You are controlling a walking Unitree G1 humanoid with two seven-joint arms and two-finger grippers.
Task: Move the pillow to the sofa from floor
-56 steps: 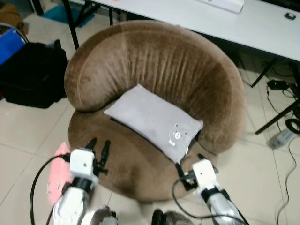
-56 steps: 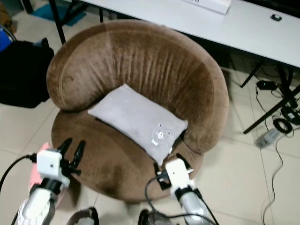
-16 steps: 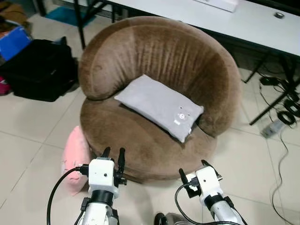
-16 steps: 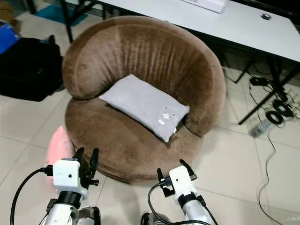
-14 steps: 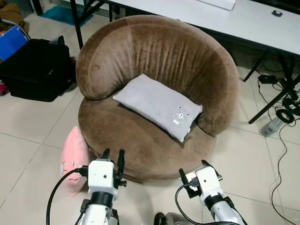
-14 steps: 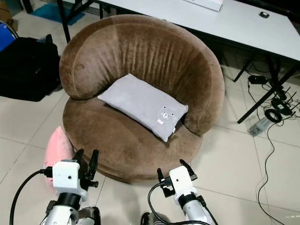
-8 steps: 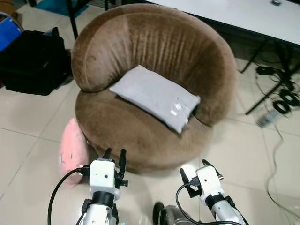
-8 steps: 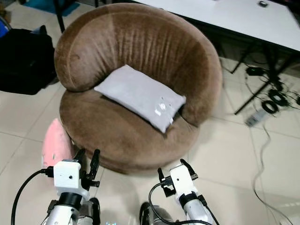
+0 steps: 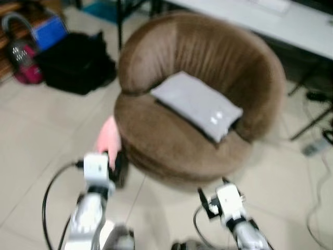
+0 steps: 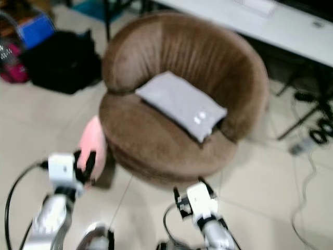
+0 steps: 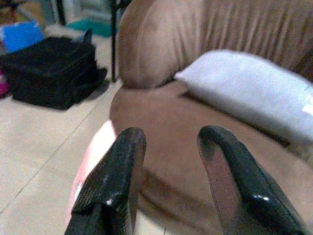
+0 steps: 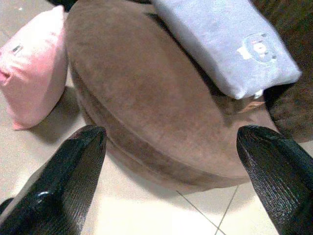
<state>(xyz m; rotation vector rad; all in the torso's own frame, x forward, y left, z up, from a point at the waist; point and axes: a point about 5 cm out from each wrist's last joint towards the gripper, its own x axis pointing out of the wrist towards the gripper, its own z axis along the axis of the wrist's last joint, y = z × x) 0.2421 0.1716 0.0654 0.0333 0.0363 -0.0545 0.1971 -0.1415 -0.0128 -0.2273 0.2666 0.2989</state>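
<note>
A pink pillow [image 9: 107, 137] lies on the tiled floor, leaning against the left side of a round brown sofa [image 9: 171, 143]. A grey pillow [image 9: 197, 104] with a small bear print rests on the sofa seat. My left gripper [image 10: 86, 160] is open and sits just in front of the pink pillow [image 11: 95, 152], close to its near end; touching or not, I cannot tell. My right gripper [image 12: 171, 132] is open and empty, low before the sofa's front edge, with the pink pillow [image 12: 34, 68] off to its side.
A black bag [image 9: 75, 62] and a blue item [image 9: 48, 31] stand on the floor to the left behind the sofa. A white table [image 9: 299, 23] runs along the back. Cables and a power strip [image 9: 316, 147] lie at the right.
The view has shifted and blurred with my own motion. My left arm has swung out to the left, bringing its gripper up to the pink pillow. The right gripper has moved too, at about the same height.
</note>
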